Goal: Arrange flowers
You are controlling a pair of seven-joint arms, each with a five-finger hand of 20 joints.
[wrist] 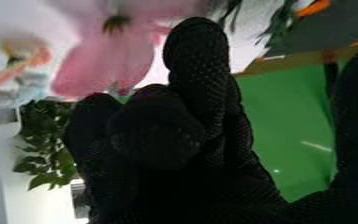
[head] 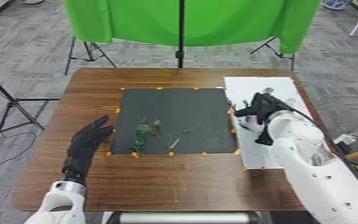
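1. Two hands in black fabric gloves: the left hand (head: 89,137) is over the tabletop (head: 167,185) at left of the head view, fingers straight and relaxed; the right hand (head: 266,111) is over the white sheet (head: 262,159) at right. I cannot tell whether the right hand holds anything.
2. One large pink flower (wrist: 100,62), broad soft petals round a dark green centre, near the right hand, upper left of the wrist view. One smaller orange flower (wrist: 20,62), blurred, at that frame's far left, above green leaves (wrist: 44,142).
3. One dense leafy sprig (head: 141,135) and a few thin green stems (head: 160,134), too small to count surely, lie apart on the flat dark mat (head: 175,105), lower half, head view.
4. The tabletop is brown wood; small orange pieces (head: 159,88) dot the mat's edges.
5. Pale shape (wrist: 33,85) below the orange flower: cannot tell if it is a container.
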